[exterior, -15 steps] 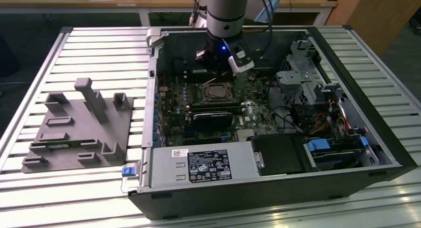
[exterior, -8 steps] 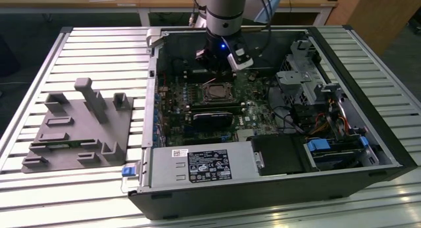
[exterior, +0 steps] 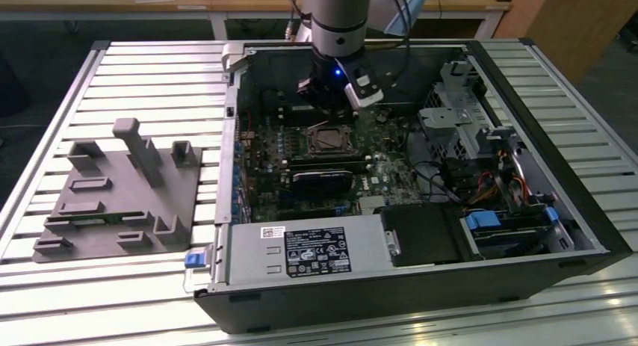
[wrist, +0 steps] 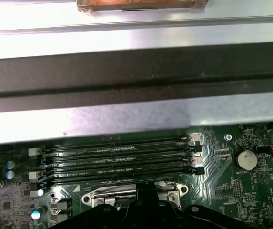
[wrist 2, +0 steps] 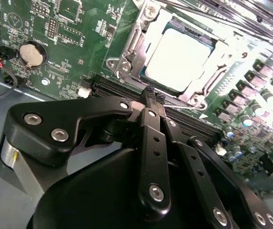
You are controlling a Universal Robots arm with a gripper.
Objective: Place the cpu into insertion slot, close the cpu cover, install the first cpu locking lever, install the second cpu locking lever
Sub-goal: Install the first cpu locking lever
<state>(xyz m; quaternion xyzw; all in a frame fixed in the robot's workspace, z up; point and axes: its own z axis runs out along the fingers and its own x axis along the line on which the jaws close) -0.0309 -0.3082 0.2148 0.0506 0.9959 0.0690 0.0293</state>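
Note:
The cpu (wrist 2: 179,57), a flat square chip with a dull silver top, lies in the insertion slot (exterior: 327,140) on the green motherboard. The cpu cover (wrist 2: 129,44), a thin silvery frame, lies flat around the chip's top. My gripper (wrist 2: 149,95) hangs just above the board, beside the socket on the side of the long black memory slots (wrist: 117,157). Its black fingers (wrist 2: 151,143) meet at the tips with nothing between them. In the exterior view the gripper (exterior: 327,105) hangs over the board just behind the socket. I cannot make out how the locking levers stand.
The open computer case (exterior: 231,174) lies on a slatted metal table. A silver-grey labelled power-supply box (exterior: 317,250) fills the near end, with drive bays and cables (exterior: 488,189) to the exterior view's right. A grey fixture block (exterior: 119,196) stands on the left. A coin battery (wrist 2: 33,53) sits near the socket.

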